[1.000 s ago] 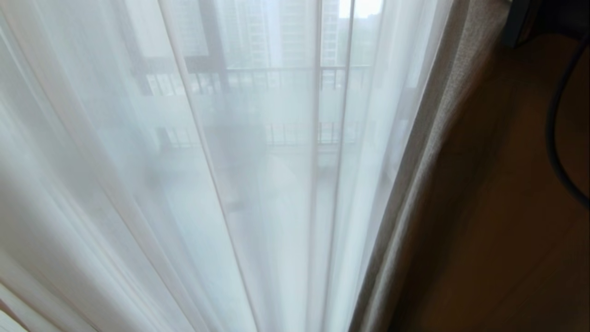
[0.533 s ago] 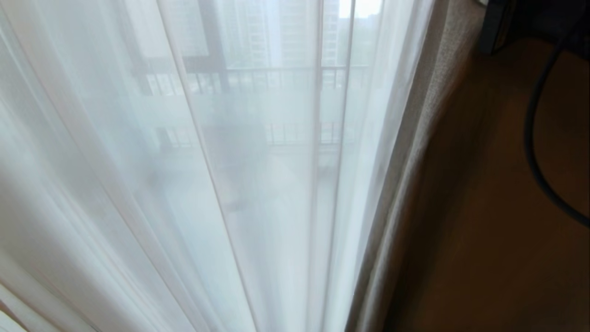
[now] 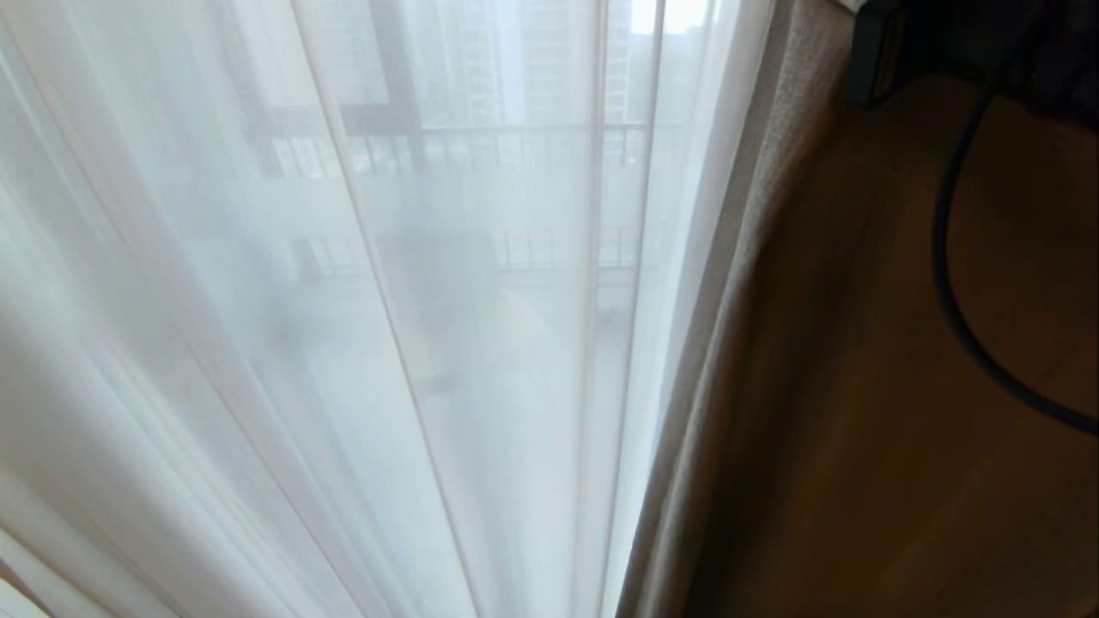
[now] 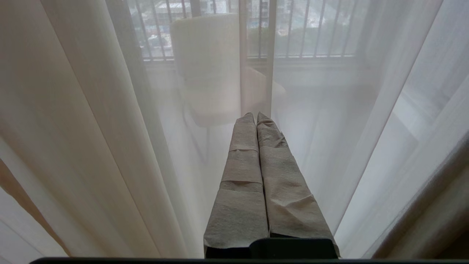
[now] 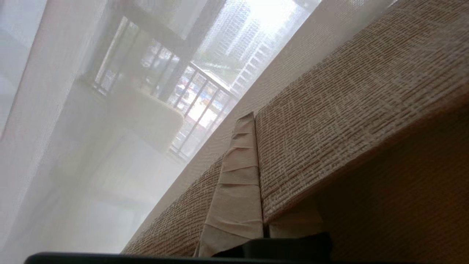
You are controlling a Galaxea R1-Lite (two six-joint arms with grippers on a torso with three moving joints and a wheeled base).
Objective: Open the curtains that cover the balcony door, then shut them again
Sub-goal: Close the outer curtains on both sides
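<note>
The curtains hang in two layers: sheer white voile (image 3: 343, 343) fills most of the head view, and the thick beige woven drape (image 3: 747, 240) hangs along its right side. My right gripper (image 5: 254, 117) is shut on the free edge of the thick drape (image 5: 348, 91). One taped finger (image 5: 238, 176) shows and the other is hidden behind the fabric. My left gripper (image 4: 255, 115) is shut and empty, pointing at the sheer voile (image 4: 91, 128) without touching it. The balcony door is veiled by the sheer and I cannot make it out.
Through the sheer I see dim railing bars (image 3: 515, 142) and a pale chair (image 4: 205, 69) outside. To the right of the thick drape's pale edge are its brown shaded face (image 3: 901, 446), a looping black cable (image 3: 949, 283) and a dark block (image 3: 884, 43) at the top.
The thick drape's edge has slid left over the sheer, and the dark block and cable have moved left with it. The railing behind stays in place. The left gripper has not moved.
</note>
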